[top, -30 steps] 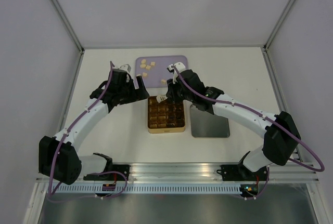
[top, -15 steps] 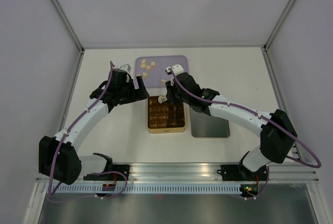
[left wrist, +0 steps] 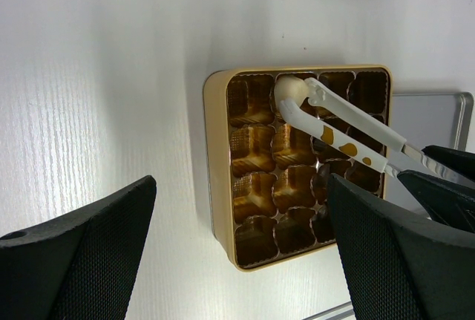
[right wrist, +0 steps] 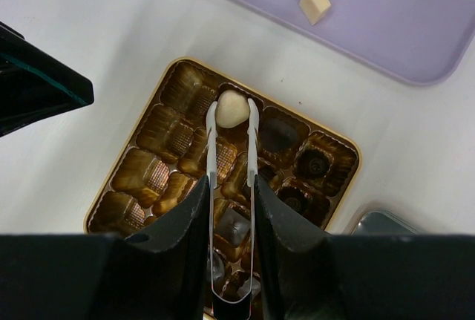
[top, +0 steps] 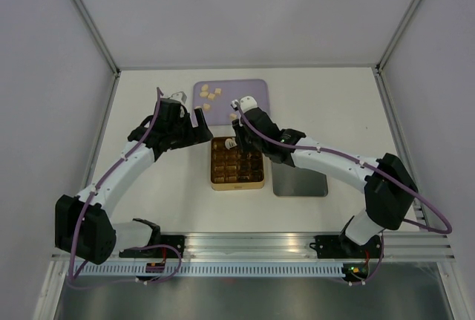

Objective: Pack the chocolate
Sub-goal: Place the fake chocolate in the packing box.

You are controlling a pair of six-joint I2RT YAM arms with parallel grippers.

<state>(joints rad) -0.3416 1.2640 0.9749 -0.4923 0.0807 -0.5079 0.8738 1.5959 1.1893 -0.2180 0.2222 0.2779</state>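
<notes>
The gold gridded tin (top: 213,165) lies mid-table. My right gripper (top: 242,131) is shut on white tweezers (right wrist: 214,158). The tweezers pinch a pale cream chocolate (right wrist: 232,108) over a cell in the tin's far row, also in the left wrist view (left wrist: 289,88). Dark brown pieces (right wrist: 232,225) sit in cells on the tin's right side. Several cream cubes (top: 208,96) lie on the lilac tray (top: 252,88); one of them shows in the right wrist view (right wrist: 315,3). My left gripper (top: 194,123) is open and empty, hovering over the tin's left edge (left wrist: 215,179).
A grey lid (top: 299,177) lies flat just right of the tin. The tray sits directly behind the tin, a little beyond its far side. White walls and metal posts bound the table at the left, right and back.
My right wrist has swung a little to the left with the tweezers; the cream piece stays over the tin's far row. The left arm has not moved.
</notes>
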